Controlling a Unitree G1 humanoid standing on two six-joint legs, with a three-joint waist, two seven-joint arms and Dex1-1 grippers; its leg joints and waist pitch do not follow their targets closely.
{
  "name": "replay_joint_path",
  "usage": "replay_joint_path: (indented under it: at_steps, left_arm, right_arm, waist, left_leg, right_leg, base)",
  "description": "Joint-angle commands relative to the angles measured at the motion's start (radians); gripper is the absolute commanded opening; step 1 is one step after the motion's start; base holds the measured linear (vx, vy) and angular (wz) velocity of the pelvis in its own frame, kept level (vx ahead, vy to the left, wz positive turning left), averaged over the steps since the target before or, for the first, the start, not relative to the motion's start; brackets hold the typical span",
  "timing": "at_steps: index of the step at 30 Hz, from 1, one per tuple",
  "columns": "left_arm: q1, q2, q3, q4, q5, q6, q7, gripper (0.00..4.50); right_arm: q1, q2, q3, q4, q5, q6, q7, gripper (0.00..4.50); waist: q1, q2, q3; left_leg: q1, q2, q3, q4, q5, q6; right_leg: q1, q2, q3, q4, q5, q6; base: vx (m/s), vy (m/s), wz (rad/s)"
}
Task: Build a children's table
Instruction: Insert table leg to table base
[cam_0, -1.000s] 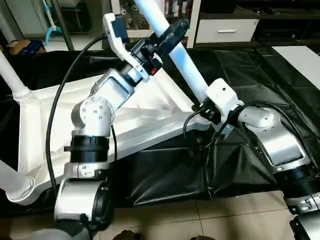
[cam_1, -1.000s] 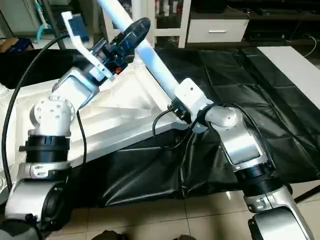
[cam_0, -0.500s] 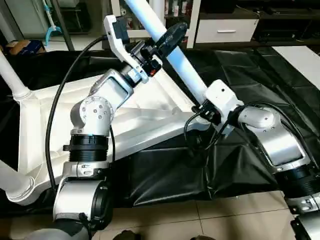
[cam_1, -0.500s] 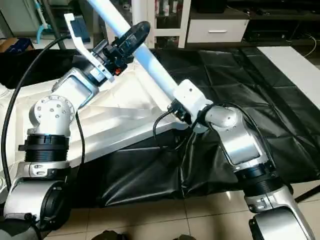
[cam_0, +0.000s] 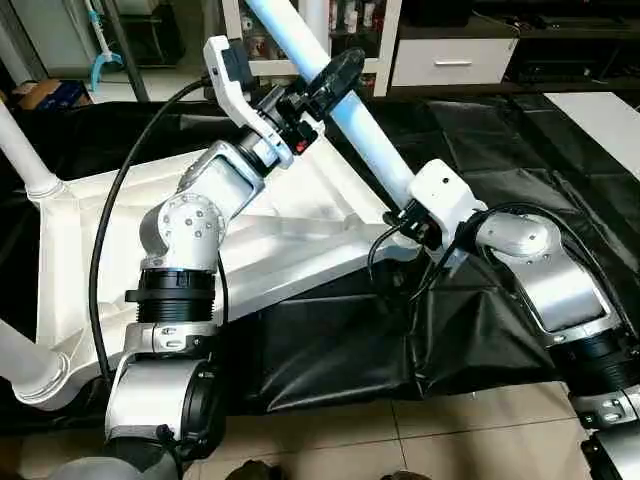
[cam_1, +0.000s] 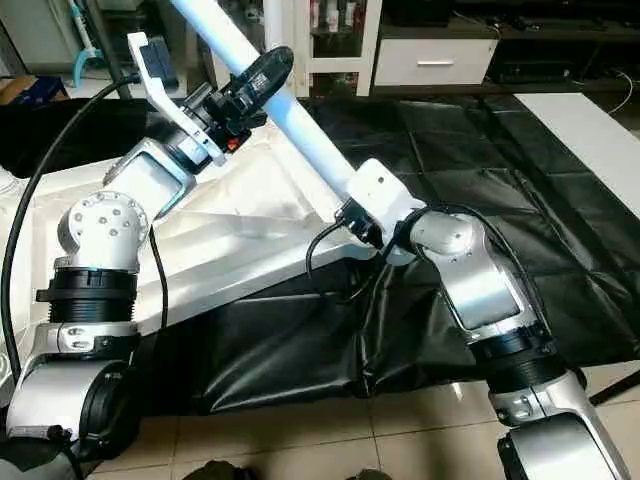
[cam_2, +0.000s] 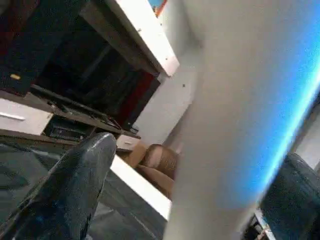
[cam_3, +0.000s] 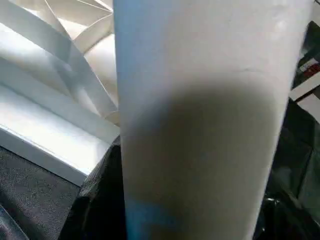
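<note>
Table top (cam_0: 290, 235) lies upside down on the black sheet (cam_0: 520, 130) on a work table, ribs up, filling the 9 o'clock half of my left eye view. Two legs already stand in corner sockets, one at 9 o'clock (cam_0: 22, 150) and one at 8 o'clock (cam_0: 25, 365). A third leg (cam_0: 355, 110) slants from the near corner by my right wrist up toward 11 o'clock; that line is its long axis. My left end effector (cam_0: 325, 85) sits high on the leg, fingers wide apart on either side of the tube and not pinching it. My right end effector (cam_0: 415, 215) is low on the same leg, near the socket, closed around it as far as I can judge.

Right eye view gives the same layout: the leg (cam_1: 290, 110) runs from 11 o'clock down toward the corner, my left end effector (cam_1: 250, 85) above, my right (cam_1: 365, 215) below and nearer the socket.

Left wrist view: the leg (cam_2: 240, 125) passes between my two dark fingers (cam_2: 75, 185) with gaps showing.

Right wrist view: the leg (cam_3: 200, 125) is close in front, with the ribbed top (cam_3: 55, 100) just beyond, toward 9 o'clock.

I judge seating the foot depends on bringing that axis upright over the socket.
</note>
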Motion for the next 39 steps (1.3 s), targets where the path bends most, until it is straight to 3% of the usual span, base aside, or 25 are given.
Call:
replay_joint_path:
  at_steps: [1, 4, 6, 10, 11, 15, 17, 20, 23, 25, 28, 30, 33, 36, 39]
  left_arm:
    - [-0.030, -0.005, 0.010, 0.005, 0.010, -0.014, 0.017, 4.50]
    - [-0.037, -0.014, 0.010, 0.005, 0.030, -0.063, 0.024, 4.50]
    - [-0.037, -0.015, 0.009, 0.004, 0.032, -0.069, 0.025, 4.15]
    - [-0.039, -0.022, -0.011, -0.008, 0.068, -0.114, 0.035, 4.00]
    - [-0.039, -0.021, -0.013, -0.007, 0.072, -0.114, 0.037, 3.73]
    - [-0.031, -0.019, -0.022, -0.009, 0.082, -0.112, 0.045, 3.67]
    - [-0.016, -0.022, -0.026, -0.027, 0.079, -0.102, 0.047, 3.29]
    - [-0.004, -0.024, -0.031, -0.036, 0.087, -0.105, 0.045, 3.26]
    - [-0.001, -0.024, -0.034, -0.035, 0.091, -0.109, 0.044, 2.85]
    - [-0.003, -0.023, -0.033, -0.034, 0.091, -0.111, 0.046, 2.88]
    - [-0.005, -0.022, -0.032, -0.034, 0.090, -0.111, 0.048, 2.47]
    - [-0.005, -0.023, -0.031, -0.034, 0.090, -0.110, 0.048, 2.44]
    - [-0.007, -0.025, -0.029, -0.033, 0.091, -0.110, 0.048, 2.01]
    - [-0.009, -0.025, -0.028, -0.029, 0.092, -0.113, 0.050, 2.02]
    - [-0.010, -0.025, -0.027, -0.028, 0.092, -0.113, 0.050, 1.72]
  right_arm:
    - [-0.019, 0.001, -0.011, -0.005, -0.008, -0.012, 0.000, 1.83]
    - [-0.023, 0.010, -0.018, 0.000, -0.009, -0.007, -0.013, 1.83]
    - [-0.024, 0.011, -0.019, 0.000, -0.009, -0.007, -0.014, 1.83]
    - [-0.028, 0.022, -0.024, 0.003, -0.007, -0.002, -0.020, 1.83]
    - [-0.028, 0.023, -0.024, 0.003, -0.007, -0.001, -0.021, 1.83]
    - [-0.028, 0.025, -0.026, 0.004, -0.009, 0.000, -0.022, 1.83]
    - [-0.027, 0.026, -0.027, 0.003, -0.009, 0.000, -0.022, 1.83]
    - [-0.026, 0.028, -0.028, 0.005, -0.011, -0.001, -0.022, 1.83]
    - [-0.025, 0.030, -0.028, 0.005, -0.012, 0.000, -0.022, 1.83]
    - [-0.026, 0.031, -0.028, 0.005, -0.013, 0.000, -0.023, 1.83]
    - [-0.027, 0.032, -0.028, 0.007, -0.014, -0.001, -0.025, 1.83]
    - [-0.027, 0.032, -0.029, 0.009, -0.014, -0.002, -0.025, 1.83]
    - [-0.027, 0.032, -0.031, 0.010, -0.015, -0.002, -0.026, 1.83]
    - [-0.026, 0.032, -0.031, 0.010, -0.016, -0.002, -0.025, 1.83]
    - [-0.027, 0.032, -0.032, 0.011, -0.016, -0.003, -0.025, 1.83]
  waist:
    - [-0.003, -0.002, -0.092]
    - [-0.002, -0.002, -0.093]
    - [-0.003, -0.003, -0.093]
    - [-0.002, 0.000, -0.093]
    - [-0.002, -0.001, -0.094]
    - [-0.001, 0.000, -0.094]
    - [-0.002, 0.000, -0.094]
    - [-0.002, -0.001, -0.094]
    - [-0.002, -0.001, -0.093]
    - [-0.001, 0.001, -0.093]
    - [-0.002, 0.001, -0.094]
    - [-0.002, 0.001, -0.094]
    - [-0.002, 0.002, -0.094]
    - [-0.002, 0.000, -0.094]
    - [-0.002, 0.000, -0.094]
  left_leg:
    - [0.040, 0.075, -0.046, -0.073, -0.130, 0.040]
    - [0.041, 0.076, -0.046, -0.073, -0.132, 0.038]
    - [0.040, 0.076, -0.047, -0.073, -0.129, 0.040]
    - [0.039, 0.076, -0.047, -0.072, -0.125, 0.045]
    - [0.040, 0.076, -0.048, -0.073, -0.124, 0.045]
    - [0.041, 0.077, -0.047, -0.072, -0.123, 0.044]
    - [0.040, 0.077, -0.047, -0.073, -0.125, 0.040]
    - [0.040, 0.076, -0.047, -0.072, -0.120, 0.043]
    - [0.040, 0.076, -0.047, -0.073, -0.127, 0.043]
    - [0.041, 0.076, -0.048, -0.073, -0.132, 0.039]
    - [0.041, 0.076, -0.047, -0.073, -0.134, 0.035]
    - [0.041, 0.076, -0.047, -0.073, -0.132, 0.036]
    - [0.040, 0.075, -0.048, -0.073, -0.128, 0.037]
    - [0.040, 0.076, -0.047, -0.073, -0.130, 0.038]
    - [0.040, 0.076, -0.047, -0.073, -0.132, 0.038]
  right_leg:
    - [0.048, -0.035, 0.028, -0.051, -0.034, -0.262]
    - [0.048, -0.036, 0.028, -0.051, -0.030, -0.261]
    - [0.049, -0.036, 0.028, -0.051, -0.027, -0.260]
    - [0.049, -0.036, 0.028, -0.051, -0.019, -0.260]
    - [0.049, -0.036, 0.028, -0.050, -0.018, -0.259]
    - [0.048, -0.037, 0.028, -0.050, -0.016, -0.260]
    - [0.049, -0.036, 0.027, -0.048, -0.011, -0.263]
    - [0.049, -0.036, 0.027, -0.048, -0.006, -0.265]
    - [0.049, -0.037, 0.028, -0.050, -0.018, -0.262]
    - [0.048, -0.036, 0.027, -0.050, -0.024, -0.260]
    - [0.048, -0.035, 0.027, -0.050, -0.018, -0.259]
    - [0.048, -0.035, 0.027, -0.049, -0.012, -0.261]
    - [0.048, -0.034, 0.027, -0.049, -0.005, -0.262]
    - [0.049, -0.036, 0.027, -0.049, -0.009, -0.263]
    - [0.049, -0.036, 0.027, -0.050, -0.012, -0.262]
  base:
    - [0.000, 0.000, 0.00]
    - [0.000, 0.000, 0.00]
    - [0.000, 0.000, 0.00]
    - [0.000, 0.000, 0.00]
    - [0.000, 0.000, 0.00]
    - [0.000, 0.000, 0.00]
    - [0.000, 0.000, 0.00]
    - [0.000, 0.000, 0.00]
    - [0.000, 0.000, 0.00]
    - [0.000, 0.000, 0.00]
    - [0.000, 0.000, 0.00]
    - [0.000, 0.000, 0.00]
    - [0.000, 0.000, 0.00]
    - [0.000, 0.000, 0.00]
    - [0.000, 0.000, 0.00]
